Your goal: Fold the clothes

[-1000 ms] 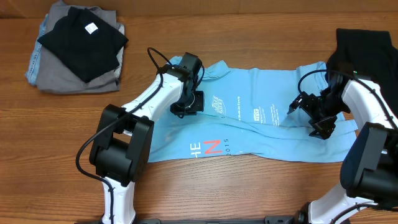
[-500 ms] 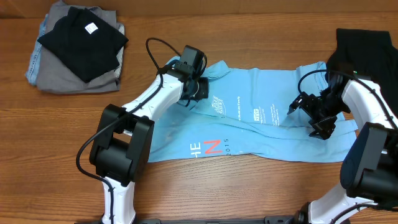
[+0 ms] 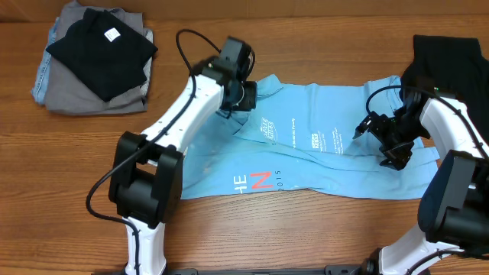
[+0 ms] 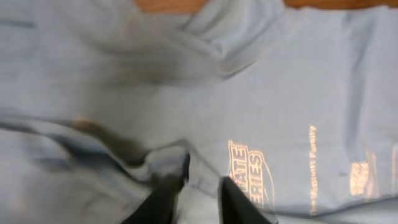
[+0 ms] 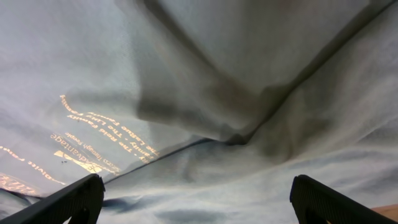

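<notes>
The light blue T-shirt [image 3: 321, 164] lies spread sideways across the table. Small white print shows in its middle and "HEN 2015" letters near its front edge. My left gripper [image 3: 241, 98] is over the shirt's far left part, near a sleeve. In the left wrist view its fingers [image 4: 200, 194] are slightly apart above a raised fold of the shirt [image 4: 298, 93] beside the white print. My right gripper [image 3: 388, 147] is over the shirt's right end. In the right wrist view its fingers [image 5: 205, 202] are wide apart and empty above wrinkled blue cloth [image 5: 205, 74].
A stack of folded clothes [image 3: 95, 57], black on grey, sits at the far left. A dark garment [image 3: 451, 57] lies at the far right edge, beside the right arm. Bare wood runs along the front edge.
My left gripper has moved from the shirt's white print toward the far edge, rising off the cloth. The right arm has not moved.
</notes>
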Robot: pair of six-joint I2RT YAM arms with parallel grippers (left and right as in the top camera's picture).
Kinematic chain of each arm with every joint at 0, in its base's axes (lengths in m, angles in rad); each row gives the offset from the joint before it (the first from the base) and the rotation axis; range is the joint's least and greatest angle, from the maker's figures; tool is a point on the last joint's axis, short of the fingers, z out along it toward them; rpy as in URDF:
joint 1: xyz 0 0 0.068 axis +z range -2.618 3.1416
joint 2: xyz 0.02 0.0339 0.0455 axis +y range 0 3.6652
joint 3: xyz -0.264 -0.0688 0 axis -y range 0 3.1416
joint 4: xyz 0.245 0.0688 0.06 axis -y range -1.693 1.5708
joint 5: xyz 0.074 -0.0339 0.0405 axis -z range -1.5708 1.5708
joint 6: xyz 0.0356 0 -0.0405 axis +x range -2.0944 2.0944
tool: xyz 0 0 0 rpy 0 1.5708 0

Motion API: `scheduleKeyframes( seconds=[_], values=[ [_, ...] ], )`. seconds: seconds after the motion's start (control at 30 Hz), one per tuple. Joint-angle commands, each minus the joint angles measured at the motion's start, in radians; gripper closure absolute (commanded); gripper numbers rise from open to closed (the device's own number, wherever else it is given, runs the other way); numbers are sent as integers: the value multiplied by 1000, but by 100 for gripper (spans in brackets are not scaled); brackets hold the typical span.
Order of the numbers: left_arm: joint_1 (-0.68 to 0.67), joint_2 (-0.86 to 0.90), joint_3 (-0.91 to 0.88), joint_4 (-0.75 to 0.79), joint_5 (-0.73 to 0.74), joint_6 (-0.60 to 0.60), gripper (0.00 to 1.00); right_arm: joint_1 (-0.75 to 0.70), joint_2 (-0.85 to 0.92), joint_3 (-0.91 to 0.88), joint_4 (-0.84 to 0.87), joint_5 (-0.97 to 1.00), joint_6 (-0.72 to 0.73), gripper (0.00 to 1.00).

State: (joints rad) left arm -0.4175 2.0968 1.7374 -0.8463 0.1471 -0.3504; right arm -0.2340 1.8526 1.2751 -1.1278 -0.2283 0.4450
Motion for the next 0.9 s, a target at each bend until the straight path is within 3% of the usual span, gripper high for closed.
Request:
scheduleKeyframes(
  seconds=[0.0, 0.1, 0.47, 0.87],
  values=[
    [2, -10, 74, -59, 16, 34, 41, 5, -12, -1, 5, 6, 4, 0],
    [2, -10, 75, -37, 19, 60, 34, 5, -12, -1, 5, -4, 4, 0],
    [10, -6, 80, 202, 19, 74, 32, 5, -12, -1, -10, -32, 4, 0],
    [26, 79, 79, 279, -55, 58, 23, 5, -12, -1, -24, -61, 3, 0]
  ],
)
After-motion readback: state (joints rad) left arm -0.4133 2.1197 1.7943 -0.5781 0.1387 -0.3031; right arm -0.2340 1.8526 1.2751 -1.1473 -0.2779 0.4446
